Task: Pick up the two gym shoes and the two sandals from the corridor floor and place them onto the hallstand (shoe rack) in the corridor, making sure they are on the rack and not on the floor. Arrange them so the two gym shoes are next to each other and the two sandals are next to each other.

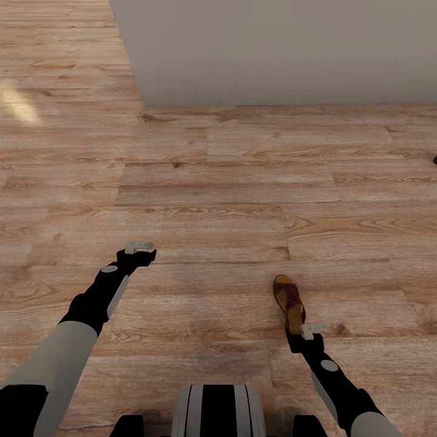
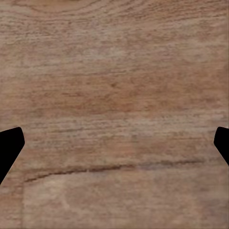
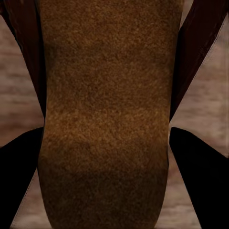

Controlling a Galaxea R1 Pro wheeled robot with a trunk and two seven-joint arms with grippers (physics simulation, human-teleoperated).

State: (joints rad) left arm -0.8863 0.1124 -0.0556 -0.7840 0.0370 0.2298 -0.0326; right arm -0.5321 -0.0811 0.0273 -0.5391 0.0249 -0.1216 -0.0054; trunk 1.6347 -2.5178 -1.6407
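above the corridor floor (image 1: pixel 243 182), seen from the head view, one sandal (image 1: pixel 290 301) is held in the right gripper (image 1: pixel 311 331), its long axis running roughly away from the robot with a slight lean, heel end nearest the fingers. the right arm reaches forward and low, wrist angled down so the gripper sits at the sandal's near end, holding it. the left gripper (image 1: pixel 139 247) hovers well apart from the sandal, over bare planks, so the right arm is plainly the nearer one. a grey wall (image 1: pixel 273 48) closes the far side.

from the left wrist view, two dark fingertips (image 2: pixel 9 148) sit at opposite edges with only wood grain (image 2: pixel 114 95) between them: spread wide and holding nothing.

from the right wrist view, the sandal's tan footbed (image 3: pixel 105 119) runs straight along the gripper's axis, between the two dark fingers (image 3: pixel 19 181), with dark straps (image 3: pixel 195 43) farther on. the fingers flank the sole on both sides; they already press it. the pinch seems to depend on the sole staying centred between them.
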